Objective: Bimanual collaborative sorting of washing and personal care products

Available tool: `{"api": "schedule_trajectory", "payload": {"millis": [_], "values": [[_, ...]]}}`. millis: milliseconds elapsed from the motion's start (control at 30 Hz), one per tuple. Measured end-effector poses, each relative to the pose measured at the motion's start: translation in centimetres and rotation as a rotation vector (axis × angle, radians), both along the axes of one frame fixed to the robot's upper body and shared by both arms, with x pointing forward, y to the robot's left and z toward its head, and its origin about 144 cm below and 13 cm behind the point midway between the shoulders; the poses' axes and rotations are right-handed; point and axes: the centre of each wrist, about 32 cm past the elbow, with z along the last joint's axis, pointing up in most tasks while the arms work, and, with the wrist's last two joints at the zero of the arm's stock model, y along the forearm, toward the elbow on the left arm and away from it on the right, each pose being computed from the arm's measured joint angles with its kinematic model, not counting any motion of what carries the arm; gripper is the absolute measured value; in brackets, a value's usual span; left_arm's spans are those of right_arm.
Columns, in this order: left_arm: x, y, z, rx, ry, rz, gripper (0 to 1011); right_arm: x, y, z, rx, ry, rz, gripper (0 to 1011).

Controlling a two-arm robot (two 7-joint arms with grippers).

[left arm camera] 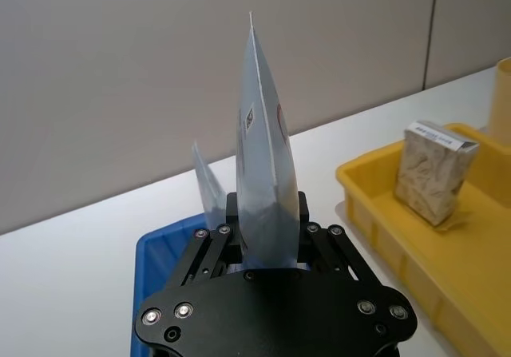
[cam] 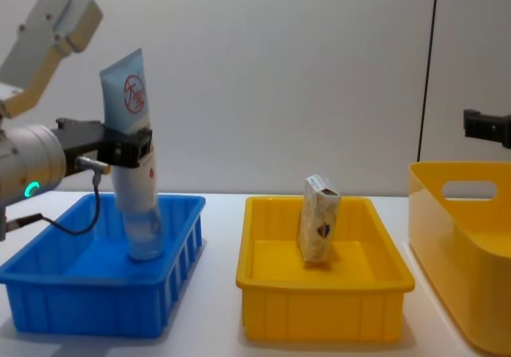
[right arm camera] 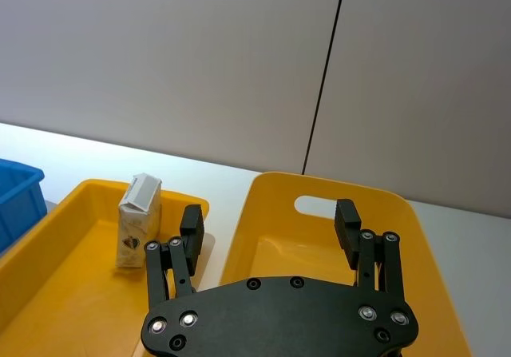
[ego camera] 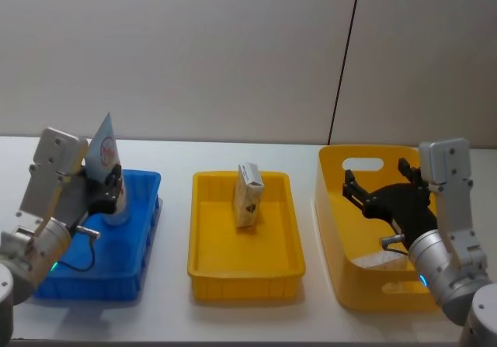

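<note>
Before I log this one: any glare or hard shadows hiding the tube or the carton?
Head view: even light, a soft shadow under the carton in the yellow tray. Chest view: no glare on the tube above the left gripper clamping it. Right wrist view: the table strip shows bright white, yet the carton beyond the open right gripper reads plainly.

You've got a pale-blue tube [cam: 128,93] with a red circular logo and red print. Carton [cam: 318,229]: beige mottled pattern, dark-brown emblem, white top. Blue tray [cam: 80,305], yellow tray [cam: 319,313], yellow bin [cam: 463,293], white table [cam: 219,309].
</note>
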Motion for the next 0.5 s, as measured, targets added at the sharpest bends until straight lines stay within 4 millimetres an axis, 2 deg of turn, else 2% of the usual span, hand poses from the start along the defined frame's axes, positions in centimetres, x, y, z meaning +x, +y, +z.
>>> {"api": "schedule_trajectory", "payload": {"millis": [500], "values": [[-0.2, 2.0, 1.3, -0.040, -0.025, -0.218, 301, 0.0, 0.0, 0.0, 0.000, 0.000, 0.000, 1002]]}}
